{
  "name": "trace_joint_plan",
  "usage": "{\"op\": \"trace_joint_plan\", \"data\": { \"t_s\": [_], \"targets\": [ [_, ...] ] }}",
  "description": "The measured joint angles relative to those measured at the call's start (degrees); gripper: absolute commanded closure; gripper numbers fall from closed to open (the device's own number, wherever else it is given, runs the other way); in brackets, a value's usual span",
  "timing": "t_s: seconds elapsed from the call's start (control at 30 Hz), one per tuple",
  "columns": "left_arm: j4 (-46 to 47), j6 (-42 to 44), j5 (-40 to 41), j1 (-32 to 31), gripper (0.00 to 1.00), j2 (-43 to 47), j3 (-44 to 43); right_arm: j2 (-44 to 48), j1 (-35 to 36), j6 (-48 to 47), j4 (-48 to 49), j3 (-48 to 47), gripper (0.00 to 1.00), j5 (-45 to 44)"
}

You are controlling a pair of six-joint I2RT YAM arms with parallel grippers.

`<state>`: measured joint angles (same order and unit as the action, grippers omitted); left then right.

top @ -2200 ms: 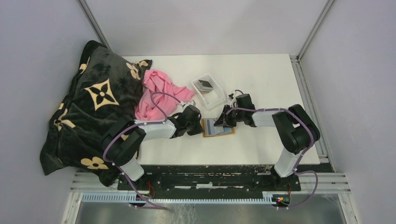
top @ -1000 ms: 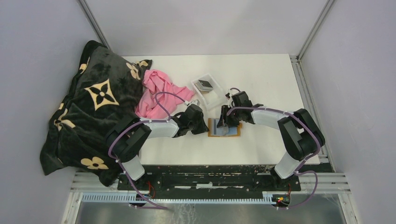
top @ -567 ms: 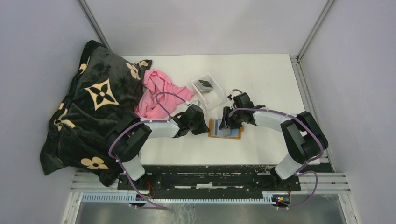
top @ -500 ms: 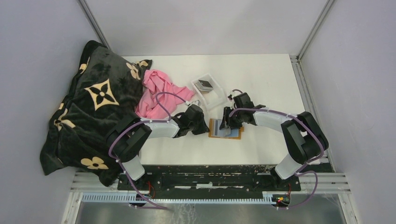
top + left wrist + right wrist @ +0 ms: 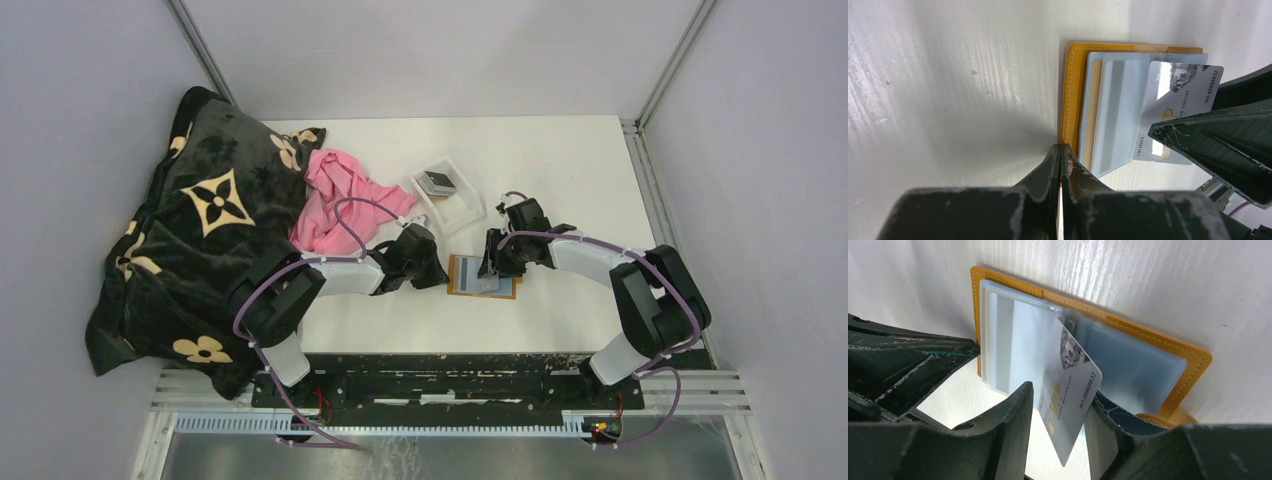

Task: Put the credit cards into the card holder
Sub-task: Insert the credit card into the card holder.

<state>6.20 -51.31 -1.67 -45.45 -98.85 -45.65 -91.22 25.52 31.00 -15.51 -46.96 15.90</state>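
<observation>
The orange card holder (image 5: pixel 483 276) lies open on the white table between my two grippers, its clear pockets facing up (image 5: pixel 1148 340). My left gripper (image 5: pixel 443 272) is shut on the holder's left edge (image 5: pixel 1073 90), with a sliver of orange showing between its tips (image 5: pixel 1060 147). My right gripper (image 5: pixel 495 265) is open around a loose pale grey credit card (image 5: pixel 1070 390). The card is tilted, its top corner at the mouth of a clear pocket (image 5: pixel 1178 100). More dark credit cards (image 5: pixel 437 182) lie in a clear tray.
The clear plastic tray (image 5: pixel 470 215) stands just behind the card holder. A pink cloth (image 5: pixel 340 195) lies left of the tray. Beyond it a black blanket with cream flowers (image 5: pixel 190 220) is heaped over the table's left side.
Both grippers and the card holder have shifted a little to the right, and the holder has turned slightly. The card now rests loose between the right gripper's open fingers, over the pockets.
</observation>
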Motion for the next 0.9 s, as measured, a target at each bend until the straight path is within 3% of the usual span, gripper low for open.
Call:
{"op": "trace_joint_plan", "data": {
  "t_s": [0.9],
  "targets": [
    [0.83, 0.00, -0.61, 0.00, 0.95, -0.76, -0.39, 5.60, -3.10, 1.20, -1.01, 3.76, 0.65, 0.22]
  ]
}}
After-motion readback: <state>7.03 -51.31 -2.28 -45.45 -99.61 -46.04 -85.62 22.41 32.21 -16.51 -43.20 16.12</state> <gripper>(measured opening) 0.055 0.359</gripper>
